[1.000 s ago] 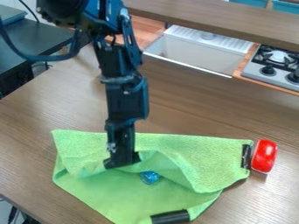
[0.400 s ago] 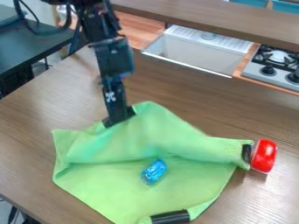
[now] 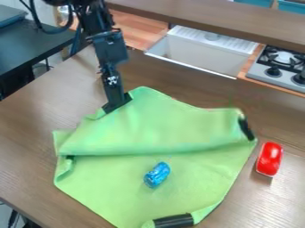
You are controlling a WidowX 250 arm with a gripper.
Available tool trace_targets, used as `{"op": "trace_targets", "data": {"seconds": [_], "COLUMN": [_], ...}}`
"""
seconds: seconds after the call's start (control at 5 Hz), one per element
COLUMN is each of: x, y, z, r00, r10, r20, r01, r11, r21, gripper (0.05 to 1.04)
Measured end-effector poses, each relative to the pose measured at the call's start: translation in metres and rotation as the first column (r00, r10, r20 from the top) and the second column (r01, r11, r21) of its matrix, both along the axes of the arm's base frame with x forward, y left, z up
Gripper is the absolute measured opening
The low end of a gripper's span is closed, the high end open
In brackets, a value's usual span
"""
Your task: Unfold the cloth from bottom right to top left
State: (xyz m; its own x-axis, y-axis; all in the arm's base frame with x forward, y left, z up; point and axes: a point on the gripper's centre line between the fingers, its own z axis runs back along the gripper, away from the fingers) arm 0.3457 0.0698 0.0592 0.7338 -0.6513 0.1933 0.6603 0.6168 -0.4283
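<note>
We are drawing the green cloth point(image 3: 149, 129) back over the surface point(image 3: 35, 120), with the fingers point(image 3: 109, 107) clamping its far left edge. Since the earlier views, that edge has been moving level towards the far side, and the flap is now opening out well behind the blue object point(image 3: 157, 174). The cloth's right-hand corner, with its black strip point(image 3: 246, 129), has been swinging away from the red object point(image 3: 269, 158), which is staying put. We are judging the unfolding to be well along but unfinished: a fold is still crossing the middle, and the flap is needing more pull to the top left before we let go.

We are losing sight of whatever is lying under that fold, and cannot tell what the small dark spot point(image 3: 70, 157) at its left end is. The raised flap is looking smeared, so its height is hard to judge. The frame is cutting off the upper arm and the cloth's near end, beside the black roll point(image 3: 173, 221).
</note>
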Motion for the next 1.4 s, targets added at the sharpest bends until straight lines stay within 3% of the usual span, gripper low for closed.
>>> {"op": "trace_targets", "data": {"seconds": [0.4, 0.8, 1.0, 1.4], "x": [0.018, 0.037, 0.052, 0.073], "y": [0.014, 0.023, 0.029, 0.035], "z": [0.005, 0.022, 0.022, 0.019], "r00": [0.999, 0.997, 0.996, 0.997], "r10": [0.044, 0.070, 0.084, 0.072], "r20": [-0.010, 0.020, -0.008, -0.008], "r01": [-0.044, -0.071, -0.083, -0.072], "r11": [0.999, 0.997, 0.996, 0.996], "r21": [-0.001, 0.026, 0.028, 0.049], "gripper": [0.051, 0.051, 0.051, 0.051]}}
